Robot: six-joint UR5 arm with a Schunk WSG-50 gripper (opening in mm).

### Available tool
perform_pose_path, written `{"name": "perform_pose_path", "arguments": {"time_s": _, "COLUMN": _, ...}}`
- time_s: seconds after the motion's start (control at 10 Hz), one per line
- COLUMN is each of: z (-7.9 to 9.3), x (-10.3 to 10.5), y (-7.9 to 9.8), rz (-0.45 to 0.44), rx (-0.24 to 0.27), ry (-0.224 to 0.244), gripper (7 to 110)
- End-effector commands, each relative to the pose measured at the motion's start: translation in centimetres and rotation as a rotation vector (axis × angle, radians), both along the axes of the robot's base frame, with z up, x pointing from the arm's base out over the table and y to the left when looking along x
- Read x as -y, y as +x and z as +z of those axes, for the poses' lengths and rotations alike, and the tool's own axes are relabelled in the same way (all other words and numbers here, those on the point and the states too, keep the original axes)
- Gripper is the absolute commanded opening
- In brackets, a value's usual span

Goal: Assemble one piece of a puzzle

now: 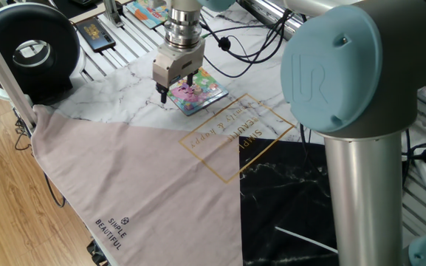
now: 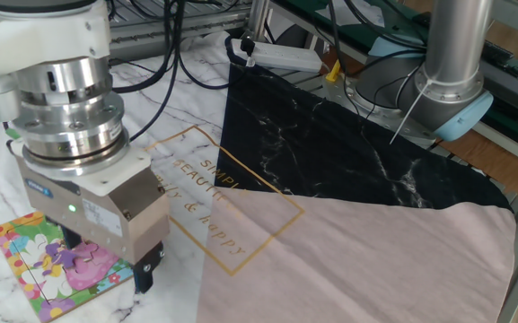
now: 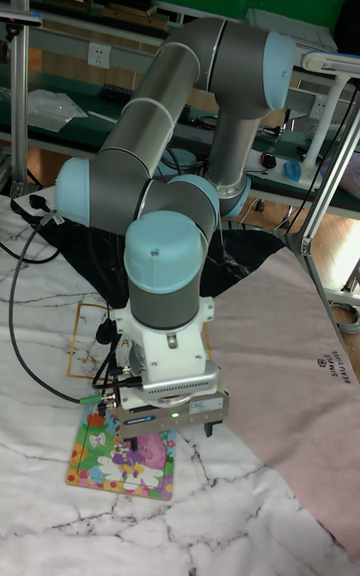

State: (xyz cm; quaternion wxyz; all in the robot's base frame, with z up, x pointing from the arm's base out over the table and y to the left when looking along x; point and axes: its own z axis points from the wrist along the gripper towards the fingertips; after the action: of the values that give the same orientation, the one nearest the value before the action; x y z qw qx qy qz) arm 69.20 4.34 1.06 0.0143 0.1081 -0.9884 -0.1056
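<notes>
The puzzle (image 1: 201, 91) is a small square board with a pink, yellow and green cartoon picture, lying flat on the marble tabletop; it also shows as puzzle (image 2: 39, 269) and puzzle (image 3: 120, 456). My gripper (image 1: 176, 89) hangs straight down over the board's corner that faces the pink cloth, fingers spread apart, open. One dark fingertip (image 2: 145, 272) sits just off the board's edge. From the tall view the gripper (image 3: 165, 429) covers the board's far edge. A violet patch (image 2: 58, 257) shows in the picture below the jaws; I cannot tell the piece apart from it.
A pink cloth (image 1: 139, 185) and a black marbled cloth (image 1: 286, 199) cover the nearer table. A round black device (image 1: 32, 48), a dark flat case (image 1: 94, 33) and another colourful board (image 1: 150, 11) lie at the back. Cables and a white power strip (image 2: 281, 56) run behind.
</notes>
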Motion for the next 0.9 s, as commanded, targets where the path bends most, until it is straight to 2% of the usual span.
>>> {"name": "perform_pose_path", "arguments": {"time_s": 0.0, "z": 0.5, "x": -1.9, "y": 1.5, "rz": -0.014, "rx": 0.017, "ry": 0.052, "gripper": 88}}
{"name": "perform_pose_path", "arguments": {"time_s": 0.3, "z": 0.8, "x": -2.9, "y": 1.9, "rz": -0.024, "rx": 0.014, "ry": 0.072, "gripper": 88}}
{"name": "perform_pose_path", "arguments": {"time_s": 0.6, "z": 0.5, "x": -2.7, "y": 1.2, "rz": -0.027, "rx": -0.016, "ry": 0.066, "gripper": 88}}
{"name": "perform_pose_path", "arguments": {"time_s": 0.7, "z": 0.5, "x": -2.7, "y": 0.6, "rz": -0.029, "rx": -0.043, "ry": 0.065, "gripper": 88}}
{"name": "perform_pose_path", "arguments": {"time_s": 0.8, "z": 0.3, "x": -2.5, "y": 0.7, "rz": -0.031, "rx": -0.044, "ry": 0.058, "gripper": 88}}
